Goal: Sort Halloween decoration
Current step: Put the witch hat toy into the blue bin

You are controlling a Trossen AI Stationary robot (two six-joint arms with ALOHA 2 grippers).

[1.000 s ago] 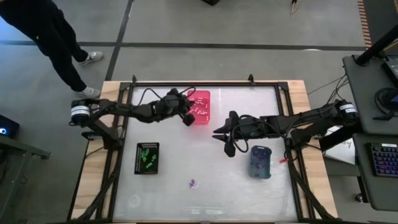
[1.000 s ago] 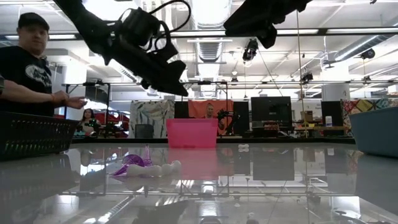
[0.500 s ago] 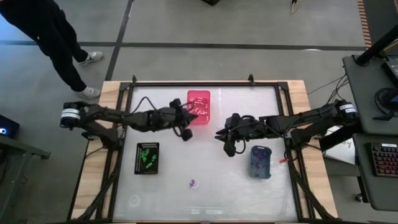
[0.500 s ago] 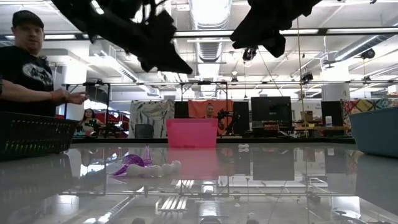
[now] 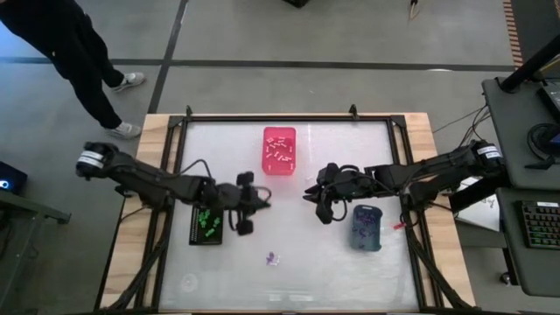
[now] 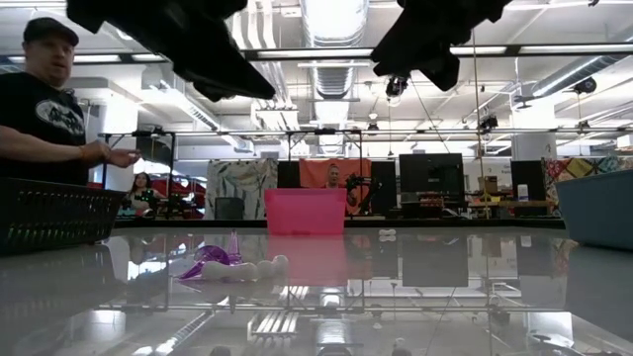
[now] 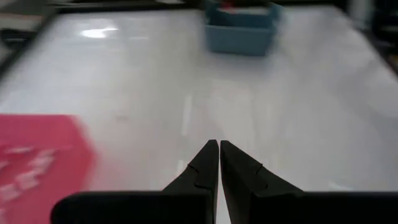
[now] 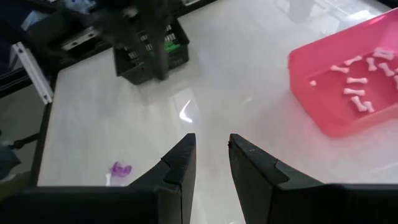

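The Halloween decoration shows as white bone-shaped pieces in a pink bin (image 5: 279, 150), green pieces in a black bin (image 5: 206, 222), and a purple piece (image 5: 272, 258) with a white piece (image 6: 259, 269) beside it, lying loose on the table near its front edge. My left gripper (image 7: 216, 145) is shut and holds nothing; it hangs above the table (image 5: 261, 204) just right of the black bin. My right gripper (image 8: 210, 140) is open and holds nothing; it hangs over the table's middle (image 5: 309, 192), left of a grey-blue bin (image 5: 367, 227).
The grey-blue bin stands at the right and the pink bin (image 8: 348, 81) at the far middle. A person (image 6: 45, 99) stands beyond the table's far left corner. Bare white tabletop (image 5: 332, 271) lies between the bins and along the near edge.
My left gripper has swung away from the pink bin toward the table's near edge, ending beside the black bin, and has stayed shut. My right gripper has stayed in place, rolling slightly about its own line.
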